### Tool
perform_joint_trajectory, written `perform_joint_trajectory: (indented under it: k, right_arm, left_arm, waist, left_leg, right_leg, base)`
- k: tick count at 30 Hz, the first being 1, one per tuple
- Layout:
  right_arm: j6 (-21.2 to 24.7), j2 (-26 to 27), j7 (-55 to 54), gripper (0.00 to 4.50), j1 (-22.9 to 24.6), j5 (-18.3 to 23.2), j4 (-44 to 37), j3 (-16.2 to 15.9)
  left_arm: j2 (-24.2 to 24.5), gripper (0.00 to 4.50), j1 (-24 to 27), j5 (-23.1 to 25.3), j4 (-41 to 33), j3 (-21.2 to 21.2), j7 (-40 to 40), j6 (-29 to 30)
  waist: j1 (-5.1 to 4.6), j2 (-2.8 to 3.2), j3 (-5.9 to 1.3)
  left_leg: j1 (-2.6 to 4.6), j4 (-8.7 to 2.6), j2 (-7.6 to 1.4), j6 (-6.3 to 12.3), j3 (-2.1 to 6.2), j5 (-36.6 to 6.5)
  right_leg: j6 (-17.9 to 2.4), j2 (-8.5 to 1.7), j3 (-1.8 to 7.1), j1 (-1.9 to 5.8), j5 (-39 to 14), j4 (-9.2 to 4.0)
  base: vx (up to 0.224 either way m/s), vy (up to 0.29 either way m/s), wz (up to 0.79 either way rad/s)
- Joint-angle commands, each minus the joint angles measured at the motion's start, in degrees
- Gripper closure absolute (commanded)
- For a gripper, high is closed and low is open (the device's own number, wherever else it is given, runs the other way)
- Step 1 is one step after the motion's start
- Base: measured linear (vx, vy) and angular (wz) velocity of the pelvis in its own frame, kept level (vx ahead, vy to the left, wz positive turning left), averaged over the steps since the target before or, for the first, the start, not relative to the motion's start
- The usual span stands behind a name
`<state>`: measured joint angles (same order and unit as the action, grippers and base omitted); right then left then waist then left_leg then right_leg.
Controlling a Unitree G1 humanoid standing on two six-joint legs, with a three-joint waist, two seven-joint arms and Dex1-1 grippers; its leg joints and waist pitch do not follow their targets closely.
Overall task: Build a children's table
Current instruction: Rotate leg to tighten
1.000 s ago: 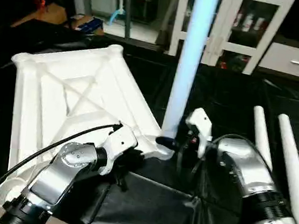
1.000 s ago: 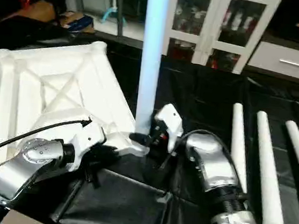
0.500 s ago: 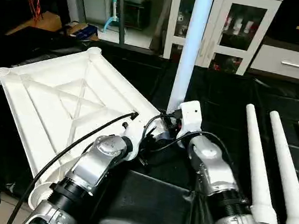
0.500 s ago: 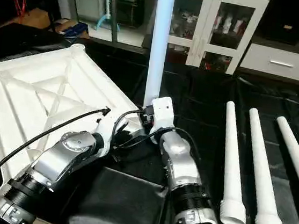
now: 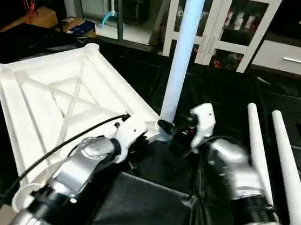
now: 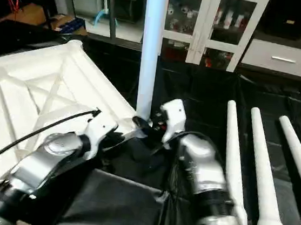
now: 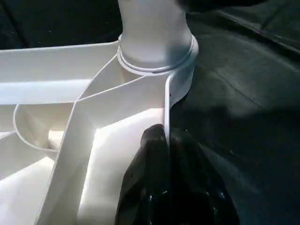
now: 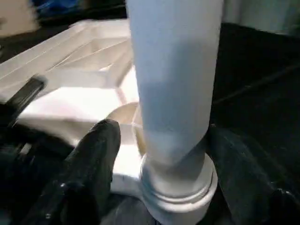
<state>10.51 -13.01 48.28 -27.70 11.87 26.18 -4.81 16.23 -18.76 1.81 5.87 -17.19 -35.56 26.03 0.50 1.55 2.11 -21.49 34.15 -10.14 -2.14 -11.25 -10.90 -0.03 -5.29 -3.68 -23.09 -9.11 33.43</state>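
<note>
The children's table top [image 5: 59,102] lies upside down on the black cloth, its X ribs facing up. One white leg [image 5: 180,56] stands upright in the right-hand corner socket. My left gripper [image 7: 166,140] is shut on the thin rim of the top just beside that socket [image 7: 157,61]. My right gripper [image 5: 167,129] stands open around the foot of the leg, one of its fingers [image 8: 96,154] on each side with a small gap to the leg. Three loose legs [image 5: 257,152] lie side by side on the cloth to the right.
A white glass-door cabinet [image 5: 231,24] and a white drawer unit [image 5: 292,58] stand behind the work area. A fold of black cloth [image 5: 145,209] bulges at the front between my arms. A black cable [image 5: 53,156] runs along my left forearm.
My right gripper's fingers have spread away from the leg's foot. The left gripper keeps its hold on the rim. The camera has shifted.
</note>
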Motion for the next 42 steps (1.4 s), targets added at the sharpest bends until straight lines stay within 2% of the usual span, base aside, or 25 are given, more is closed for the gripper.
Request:
perform_joint_trajectory:
  k: [1,2,4,6,8,12,13,17,18,23,29,34,36,39,42]
  right_arm:
    - [-0.1,-1.9,5.8,1.07,-1.1,0.6,-1.7,-2.0]
    - [-0.5,-2.3,5.9,0.92,-1.3,0.2,-1.5,-2.2]
    - [-0.7,-3.2,6.5,0.79,-1.8,-0.3,-0.7,-2.3]
    - [-0.8,-3.8,7.4,0.79,-2.1,-0.5,-0.3,-2.5]
    - [-0.9,-5.0,10.1,0.79,-2.5,-0.8,0.2,-3.4]
    - [-1.6,-5.5,12.2,0.79,-2.8,-1.2,1.2,-4.2]
    - [-1.4,-5.3,12.5,0.94,-3.0,-0.9,1.6,-4.1]
    - [-1.9,-4.8,12.3,1.06,-3.8,-0.9,3.4,-3.9]
    - [-2.2,-4.9,12.2,1.27,-4.0,-1.0,3.8,-3.9]
    - [-2.4,-4.8,12.5,1.51,-4.3,-1.0,4.9,-3.6]
    - [-2.0,-4.5,13.1,2.15,-3.9,-0.8,4.8,-3.9]
    - [-2.3,-3.8,12.4,2.43,-3.4,-0.9,5.0,-4.2]
    - [-2.4,-2.8,10.6,2.57,-3.2,-1.0,5.4,-3.8]
    - [-2.8,-1.7,8.2,2.64,-3.0,-1.3,5.9,-3.4]
    - [-3.2,3.4,-3.6,2.65,-1.1,-4.5,6.9,-3.5]
  left_arm:
    - [1.5,4.5,1.3,-0.5,-1.6,-1.8,-3.0,1.3]
    - [1.9,4.5,1.5,-0.6,-1.9,-2.0,-3.3,1.4]
    - [2.6,4.5,2.0,-1.0,-2.8,-2.4,-4.0,1.9]
    - [2.8,4.5,2.2,-1.1,-3.2,-2.5,-4.5,2.2]
    - [3.1,4.5,2.6,-1.3,-4.1,-2.4,-5.1,2.6]
    - [3.5,4.5,2.8,-1.7,-5.0,-2.6,-5.8,3.3]
    - [3.7,4.5,2.8,-1.9,-5.2,-2.7,-6.0,3.4]
    - [3.9,4.5,3.0,-2.2,-5.9,-2.7,-6.4,3.8]
    - [3.9,4.5,3.0,-2.1,-5.9,-2.7,-6.4,3.8]
    - [4.3,4.5,3.6,-2.1,-6.6,-2.7,-6.9,4.2]
    - [4.3,4.5,3.6,-2.5,-6.7,-2.7,-6.8,4.4]
    - [4.2,4.5,3.5,-2.2,-6.7,-2.7,-6.6,4.3]
    - [3.9,4.5,3.0,-2.1,-6.2,-2.6,-6.4,4.2]
    - [3.4,4.5,2.4,-1.9,-5.6,-2.5,-5.9,4.0]
    - [-1.7,4.5,-1.5,-0.3,0.1,-0.5,1.3,3.5]
  waist:
    - [0.44,-0.76,-3.55]
    - [0.5,-0.82,-3.52]
    - [0.61,-0.72,-3.44]
    - [0.73,-0.67,-3.31]
    - [0.89,-0.8,-3.2]
    - [1.26,-0.95,-3.23]
    - [1.29,-0.86,-3.16]
    - [1.29,-1.01,-3.27]
    - [1.26,-0.98,-3.31]
    - [1.36,-0.96,-3.38]
    - [1.39,-1.02,-3.29]
    - [1.39,-0.78,-3.37]
    - [1.32,-0.89,-3.34]
    - [1.2,-0.95,-3.11]
    - [0.9,-1.01,-2.8]
  left_leg:
    - [0.38,-3.9,-3.0,5.35,1.33,-9.2]
    - [0.39,-3.82,-2.95,5.97,1.22,-8.6]
    - [0.55,-3.82,-3.0,5.95,1.18,-8.6]
    - [0.69,-3.91,-3.04,5.55,1.15,-9.6]
    - [0.81,-4.03,-3.11,4.28,1.17,-11.4]
    - [0.85,-4.02,-3.08,3.82,1.14,-11.7]
    - [0.79,-4.06,-3.03,3.78,1.18,-11.7]
    - [0.78,-3.99,-3.0,3.85,1.19,-11.2]
    - [0.77,-3.95,-2.99,3.91,1.19,-11.0]
    - [0.77,-3.84,-2.98,4.33,1.16,-9.9]
    - [0.82,-3.91,-3.02,3.99,1.19,-10.8]
    - [0.8,-3.89,-2.98,3.81,1.23,-10.6]
    - [0.78,-3.88,-2.96,3.87,1.18,-10.7]
    - [0.73,-4.01,-2.93,3.21,1.21,-12.5]
    - [0.93,-4.23,-2.78,1.18,1.31,-16.3]
  right_leg:
    - [-14.0,-2.94,2.16,2.62,-8.1,-2.8]
    - [-14.5,-2.88,2.15,2.57,-7.6,-2.72]
    - [-14.9,-2.84,2.16,2.43,-8.2,-2.77]
    - [-14.8,-2.83,2.18,2.32,-9.8,-2.93]
    - [-14.1,-2.85,2.25,2.3,-12.0,-3.15]
    - [-13.7,-2.88,2.3,2.28,-12.5,-3.12]
    - [-13.8,-2.86,2.31,2.26,-12.5,-3.15]
    - [-13.8,-2.83,2.27,2.35,-11.9,-3.03]
    - [-14.0,-2.86,2.28,2.34,-11.6,-2.97]
    - [-14.4,-2.83,2.26,2.44,-10.2,-2.8]
    - [-14.0,-2.84,2.25,2.39,-12.0,-2.95]
    - [-14.1,-2.8,2.26,2.41,-11.0,-2.83]
    - [-14.3,-2.78,2.26,2.37,-10.8,-2.86]
    - [-13.7,-2.85,2.32,2.3,-13.6,-3.17]
    - [-11.6,-2.84,2.4,1.87,-20.0,-3.81]
  base:
    - [0.0,0.0,0.0]
    - [0.0,0.0,0.0]
    - [0.0,0.0,0.0]
    - [0.0,0.0,0.0]
    - [0.0,0.0,0.0]
    - [0.0,0.0,0.0]
    - [0.0,0.0,0.0]
    - [0.0,0.0,0.0]
    - [0.0,0.0,0.0]
    - [0.0,0.0,0.0]
    - [0.0,0.0,0.0]
    - [0.0,0.0,0.0]
    - [0.0,0.0,0.0]
    - [0.0,0.0,0.0]
    - [0.0,0.0,0.0]
